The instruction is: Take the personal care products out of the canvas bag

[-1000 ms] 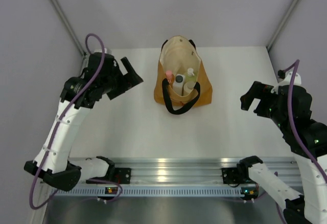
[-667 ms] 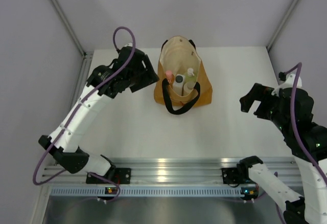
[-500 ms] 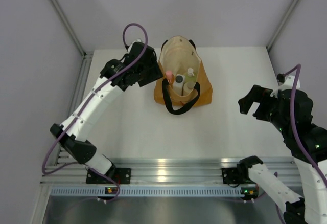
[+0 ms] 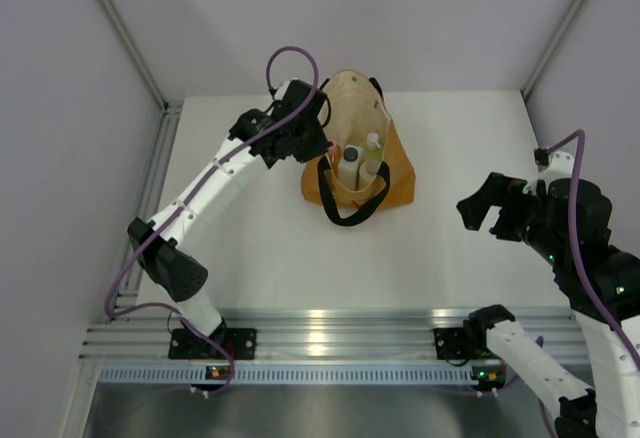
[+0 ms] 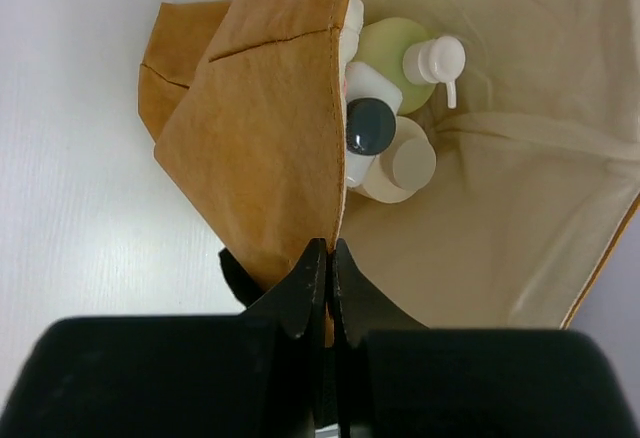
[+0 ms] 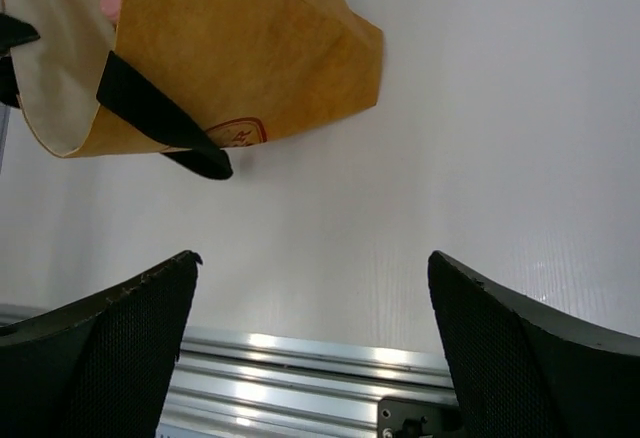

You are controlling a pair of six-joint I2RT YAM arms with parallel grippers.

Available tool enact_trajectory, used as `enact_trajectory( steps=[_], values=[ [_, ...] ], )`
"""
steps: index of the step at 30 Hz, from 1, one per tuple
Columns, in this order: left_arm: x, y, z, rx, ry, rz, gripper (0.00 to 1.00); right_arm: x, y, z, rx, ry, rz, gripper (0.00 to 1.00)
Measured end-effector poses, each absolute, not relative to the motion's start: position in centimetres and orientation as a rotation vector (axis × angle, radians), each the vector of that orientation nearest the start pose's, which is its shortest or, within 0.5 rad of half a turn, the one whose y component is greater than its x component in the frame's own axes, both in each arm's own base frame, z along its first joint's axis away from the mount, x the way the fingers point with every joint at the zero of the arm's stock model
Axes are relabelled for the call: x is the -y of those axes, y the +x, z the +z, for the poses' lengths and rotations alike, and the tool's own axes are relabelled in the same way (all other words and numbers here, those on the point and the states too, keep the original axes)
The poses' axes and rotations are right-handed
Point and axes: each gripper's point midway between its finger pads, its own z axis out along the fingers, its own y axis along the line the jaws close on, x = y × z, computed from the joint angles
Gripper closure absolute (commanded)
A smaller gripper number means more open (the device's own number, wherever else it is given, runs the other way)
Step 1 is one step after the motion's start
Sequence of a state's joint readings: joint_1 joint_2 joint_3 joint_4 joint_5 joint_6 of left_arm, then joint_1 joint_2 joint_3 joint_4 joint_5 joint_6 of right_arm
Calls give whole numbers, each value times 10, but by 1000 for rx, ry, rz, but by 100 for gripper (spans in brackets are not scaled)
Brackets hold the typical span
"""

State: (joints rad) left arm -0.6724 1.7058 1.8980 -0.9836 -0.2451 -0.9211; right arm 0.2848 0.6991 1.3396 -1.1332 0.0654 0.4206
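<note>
The canvas bag's (image 5: 260,158) rim is pinched in the clamped left gripper (image 5: 326,278). A pump bottle (image 5: 400,53), black-capped bottle (image 5: 370,126) and jar (image 5: 405,163) are seen inside, just beyond it. The right gripper (image 6: 312,258) is spread, empty.

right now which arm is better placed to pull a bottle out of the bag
Probably right: the right gripper is open and free; the left gripper is shut on the canvas bag.

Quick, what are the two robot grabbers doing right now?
Left gripper: closed, pinching the rim of the mustard-orange canvas bag.
Right gripper: open, holding nothing.
</note>
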Motion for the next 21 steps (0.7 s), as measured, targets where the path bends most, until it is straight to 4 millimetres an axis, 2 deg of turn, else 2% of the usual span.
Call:
enact_trajectory(
  steps=[4, 5, 10, 16, 21],
  values=[
    [276, 342, 272, -2361, -412, -503, 100, -73, 175, 326, -2118, 91, 439, 14],
    [275, 336, 267, -2373, -415, -499, 100, -78, 177, 329, -2123, 71, 460, 20],
    [267, 315, 247, -2383, -469, -476, 100, -106, 197, 359, -2098, -16, 592, 31],
    [249, 306, 251, -2314, -578, -470, 100, -142, 226, 384, -2042, -75, 753, 39],
    [244, 308, 252, -2274, -674, -470, 100, -187, 250, 394, -2030, -153, 874, 46]
  ],
)
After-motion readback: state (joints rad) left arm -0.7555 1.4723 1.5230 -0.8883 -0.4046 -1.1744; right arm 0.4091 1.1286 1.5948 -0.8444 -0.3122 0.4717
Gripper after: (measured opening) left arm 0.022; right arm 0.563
